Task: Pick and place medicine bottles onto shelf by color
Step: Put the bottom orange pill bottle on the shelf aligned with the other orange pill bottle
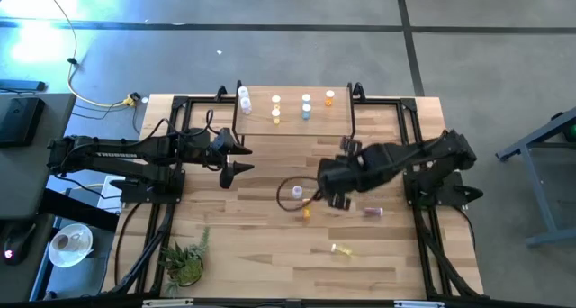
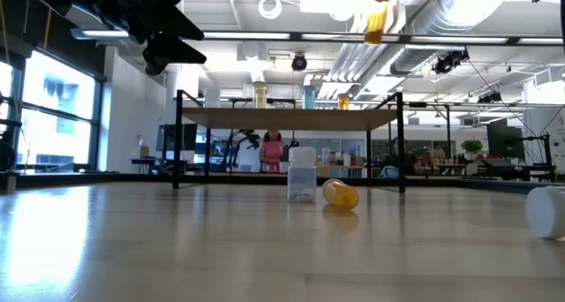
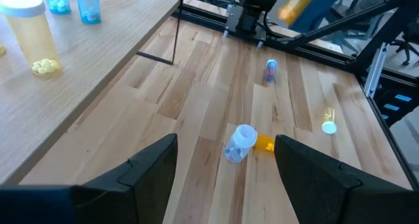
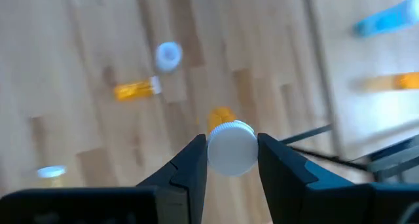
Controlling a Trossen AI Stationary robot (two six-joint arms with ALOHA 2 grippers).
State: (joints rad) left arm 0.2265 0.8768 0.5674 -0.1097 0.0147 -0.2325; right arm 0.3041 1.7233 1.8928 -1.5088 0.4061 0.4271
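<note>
My right gripper (image 4: 231, 160) is shut on an amber bottle (image 2: 376, 24), high above the table's middle (image 1: 317, 195), in front of the shelf (image 1: 292, 119). My left gripper (image 3: 226, 178) is open and empty, left of the shelf's near edge (image 1: 241, 159). Several bottles stand on the shelf: clear (image 1: 244, 98), yellow (image 1: 275, 109), blue (image 1: 306, 106), orange (image 1: 329, 97). On the table a clear bottle (image 2: 302, 174) stands upright, and an orange one (image 2: 341, 194) lies beside it. A purplish bottle (image 1: 373, 212) and a yellow one (image 1: 341, 249) lie nearer the front. My right gripper pinches the amber bottle's white cap (image 4: 231, 147) between its two fingers, one on each side of the cap. The fingers come from above, pointing down. The bottle hangs below them, cap up, its amber body (image 4: 221, 116) toward the table and lifted well clear of it.
A small potted plant (image 1: 186, 261) stands at the table's near left. Black frames (image 1: 175, 146) flank both sides of the table. A thin black cable loop (image 1: 286, 189) hangs from my right gripper. A person (image 2: 271, 150) shows far behind the shelf.
</note>
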